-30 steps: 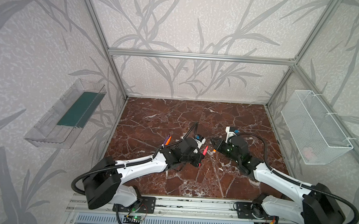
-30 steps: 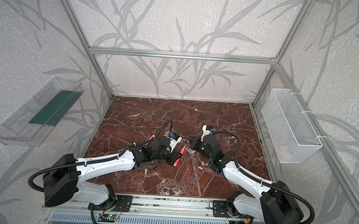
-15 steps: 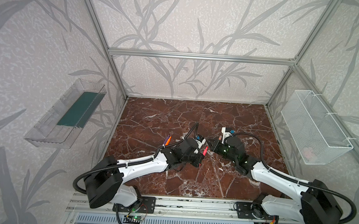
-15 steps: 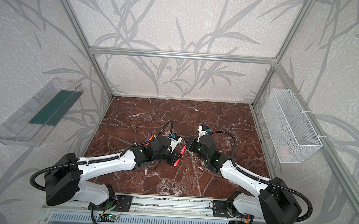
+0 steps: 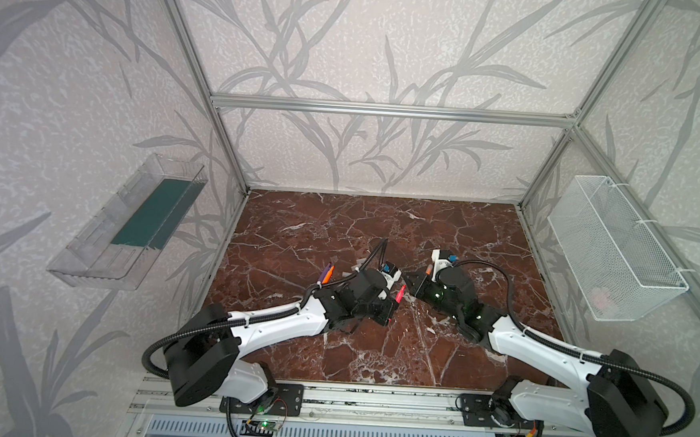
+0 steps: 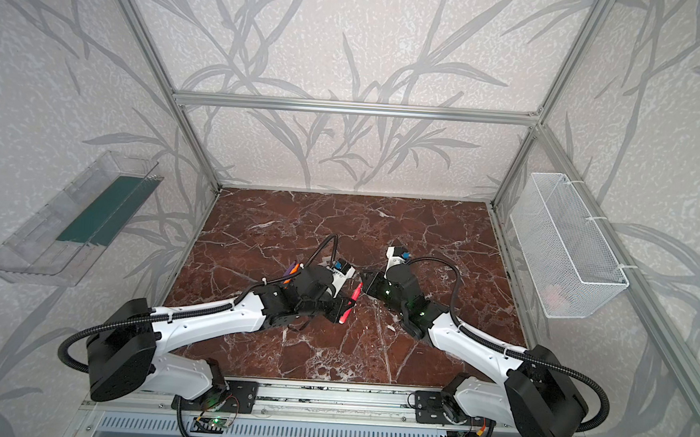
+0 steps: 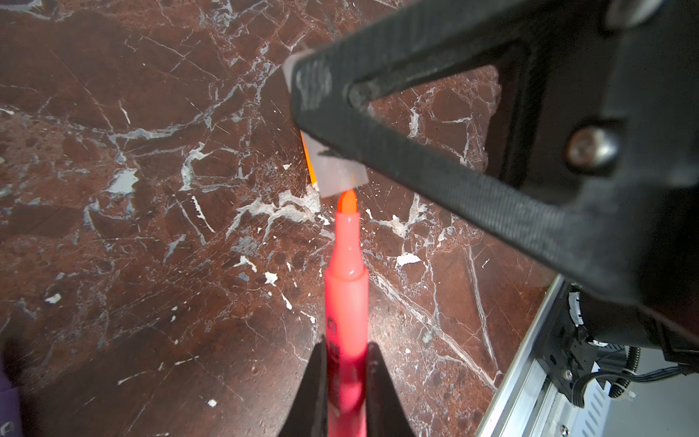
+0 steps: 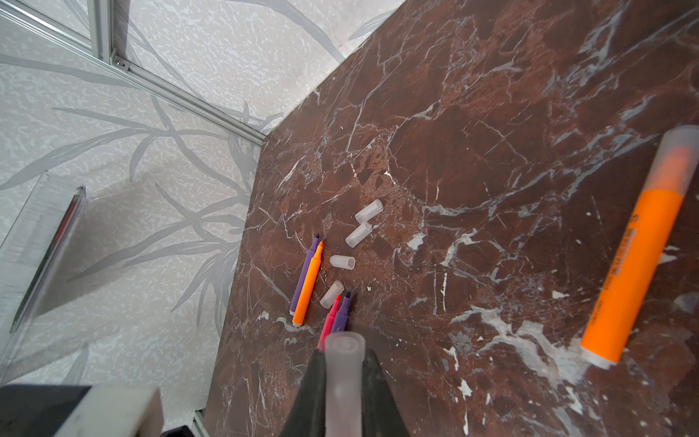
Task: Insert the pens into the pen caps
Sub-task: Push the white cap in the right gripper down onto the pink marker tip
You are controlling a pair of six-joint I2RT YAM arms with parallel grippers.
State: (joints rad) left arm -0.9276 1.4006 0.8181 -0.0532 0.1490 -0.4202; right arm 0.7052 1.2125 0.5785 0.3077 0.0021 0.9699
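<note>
left gripper [image 7: 346, 352]: its jaws were clamped on the barrel of a pink-red pen [image 7: 346, 302], which was held clear of the worktop [image 7: 151, 189] with its tip pointing away from the wrist.
right gripper [image 8: 344, 353]: its jaws were closed around a pen cap [image 8: 344, 378]; one end of the cap showed past the fingertips.
meeting point: in both top views the two grippers faced each other near the middle of the worktop. In the left wrist view the pen's tip sat right at the end of the held cap. Whether the tip had gone in could not be told.
capped orange pen [image 8: 635, 257]: it lay flat on the worktop near the right gripper, well apart from the loose group.
loose pens: a purple pen [image 8: 302, 276] and an orange pen [image 8: 308, 287] lay side by side, touching. A second pink-red pen [image 8: 331, 318] and a second purple pen [image 8: 342, 314] lay together just beside them, partly hidden behind the held cap.
loose caps: four lay on the marble next to those pens, each apart from the others [image 8: 368, 211] [image 8: 358, 234] [image 8: 342, 262] [image 8: 331, 294]. The last one was close to the tips of the second pair.
wire basket [image 5: 612, 252]: it hung on the right wall, off the worktop.
</note>
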